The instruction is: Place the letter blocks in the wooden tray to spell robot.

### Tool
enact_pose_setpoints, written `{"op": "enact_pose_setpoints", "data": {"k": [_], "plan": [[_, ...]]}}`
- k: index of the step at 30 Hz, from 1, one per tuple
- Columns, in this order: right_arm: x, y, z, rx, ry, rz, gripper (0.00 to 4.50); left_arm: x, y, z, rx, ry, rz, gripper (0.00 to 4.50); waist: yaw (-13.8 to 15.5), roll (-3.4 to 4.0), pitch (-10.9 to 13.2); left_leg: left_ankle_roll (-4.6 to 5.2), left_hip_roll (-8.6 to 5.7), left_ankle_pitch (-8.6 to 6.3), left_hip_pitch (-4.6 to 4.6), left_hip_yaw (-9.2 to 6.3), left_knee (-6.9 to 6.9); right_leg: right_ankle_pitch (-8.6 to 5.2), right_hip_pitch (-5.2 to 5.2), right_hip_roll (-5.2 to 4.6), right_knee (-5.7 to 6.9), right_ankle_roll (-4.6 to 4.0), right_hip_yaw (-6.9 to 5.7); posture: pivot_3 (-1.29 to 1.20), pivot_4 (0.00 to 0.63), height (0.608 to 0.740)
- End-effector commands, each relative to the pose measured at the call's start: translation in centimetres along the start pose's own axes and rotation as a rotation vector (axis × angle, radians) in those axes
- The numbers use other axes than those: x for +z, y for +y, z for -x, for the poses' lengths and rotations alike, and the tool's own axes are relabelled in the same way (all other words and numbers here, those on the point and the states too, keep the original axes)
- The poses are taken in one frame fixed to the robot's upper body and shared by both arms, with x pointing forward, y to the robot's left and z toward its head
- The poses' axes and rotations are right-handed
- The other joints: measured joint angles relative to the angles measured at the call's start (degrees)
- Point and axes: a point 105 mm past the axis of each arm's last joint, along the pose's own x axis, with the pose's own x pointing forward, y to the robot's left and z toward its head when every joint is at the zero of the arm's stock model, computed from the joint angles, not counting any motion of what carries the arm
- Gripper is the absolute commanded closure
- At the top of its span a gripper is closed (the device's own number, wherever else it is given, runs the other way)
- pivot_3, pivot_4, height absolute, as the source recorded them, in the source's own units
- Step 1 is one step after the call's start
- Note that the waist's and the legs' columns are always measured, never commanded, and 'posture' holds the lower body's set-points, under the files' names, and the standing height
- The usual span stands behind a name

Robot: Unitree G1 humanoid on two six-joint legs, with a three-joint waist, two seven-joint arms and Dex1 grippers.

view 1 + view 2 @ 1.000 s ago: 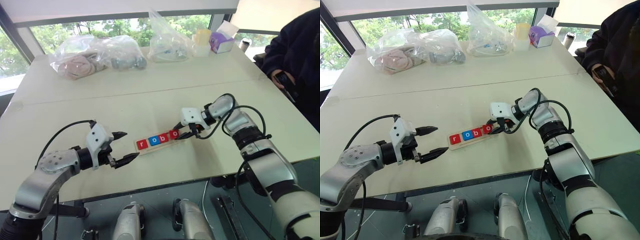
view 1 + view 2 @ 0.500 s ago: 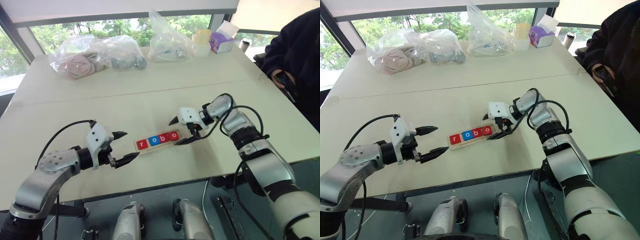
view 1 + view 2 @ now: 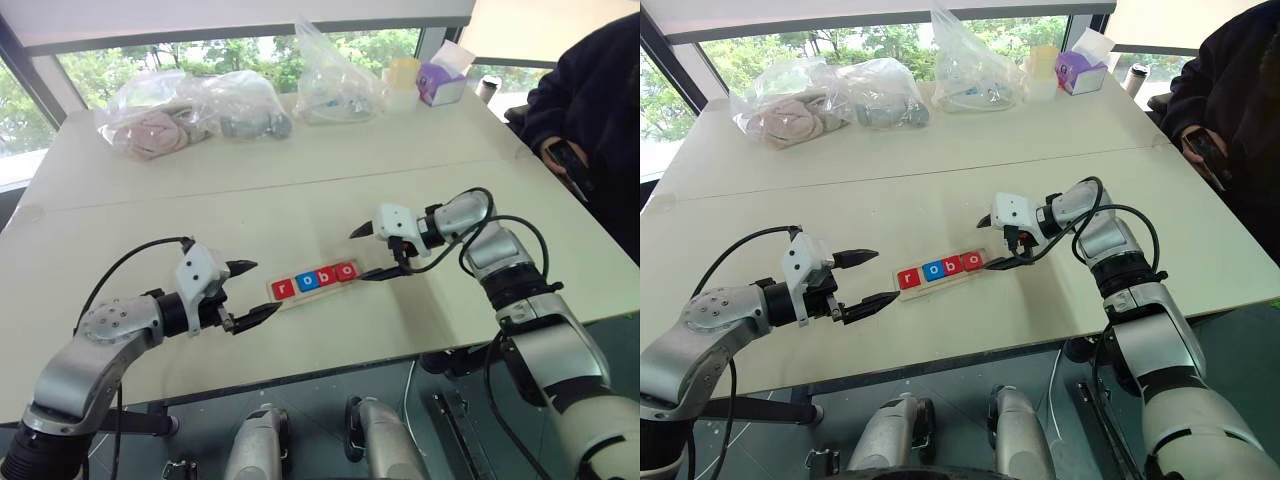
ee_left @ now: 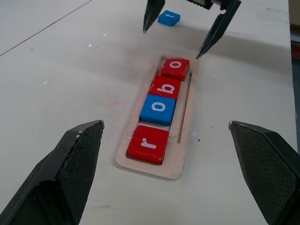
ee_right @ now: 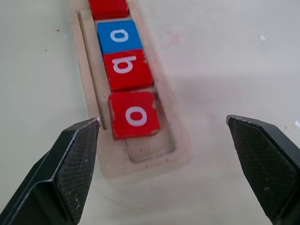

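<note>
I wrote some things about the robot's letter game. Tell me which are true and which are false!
1. The tray holds four blocks. True.
2. The t block is in the tray. False: it lies on the table, beyond the tray's end.
3. The right gripper is squeezing a block. False: it is open and holds nothing.
4. The o block next to the r block is blue. True.
5. The left gripper is open. True.

Pale table (image 3: 300, 180) under daylight windows (image 3: 240, 55); trees, apparently, outside.
</note>
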Motion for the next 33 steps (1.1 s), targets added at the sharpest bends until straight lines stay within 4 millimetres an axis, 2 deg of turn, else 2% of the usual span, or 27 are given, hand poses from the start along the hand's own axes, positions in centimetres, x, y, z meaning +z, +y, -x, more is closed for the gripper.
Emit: {"op": "enact_pose_setpoints", "data": {"k": [1, 11, 18, 28, 33], "plan": [[0.8, -0.5, 0.0, -0.032, -0.012, 0.046, 0.06, 1.0, 0.0, 0.1, -0.006, -0.026, -0.034, 0.00, 0.0, 0.00, 0.0, 0.00, 0.00, 0.00, 0.00, 0.00, 0.00, 0.00, 0.00, 0.00, 0.00, 0.00, 0.00, 0.00, 0.150, 0.725], [0.2, -0.8, -0.9, -0.046, 0.007, 0.049, 0.06, 0.9, 0.0, 0.3, 0.001, -0.018, -0.036, 0.00, 0.1, 0.00, 0.0, 0.00, -0.01, 0.00, 0.00, 0.00, 0.00, 0.00, 0.02, 0.00, -0.02, 0.00, 0.00, 0.00, 0.150, 0.725], [0.8, -1.5, -1.1, -0.077, -0.012, 0.066, 0.06, 0.9, 0.0, 0.3, 0.005, -0.022, -0.032, 0.00, 0.0, 0.00, 0.0, 0.00, 0.00, 0.00, 0.00, 0.00, 0.00, 0.00, 0.00, 0.00, -0.01, 0.00, 0.00, 0.00, 0.150, 0.725], [2.1, -2.3, 0.9, -0.119, -0.049, 0.064, 0.06, 1.0, 0.0, 0.1, 0.004, -0.028, -0.030, 0.00, 0.1, 0.00, 0.0, 0.00, 0.00, 0.00, 0.00, -0.01, 0.00, 0.00, 0.01, -0.01, -0.02, 0.00, 0.00, 0.00, 0.150, 0.725], [0.9, -2.7, 1.5, -0.182, -0.009, 0.058, 0.06, 1.0, 0.0, 0.0, -0.002, -0.031, -0.031, 0.00, 0.1, 0.00, 0.0, 0.00, 0.00, 0.00, 0.00, 0.00, 0.00, 0.00, 0.00, -0.01, -0.02, 0.00, 0.00, 0.00, 0.150, 0.725]]}}
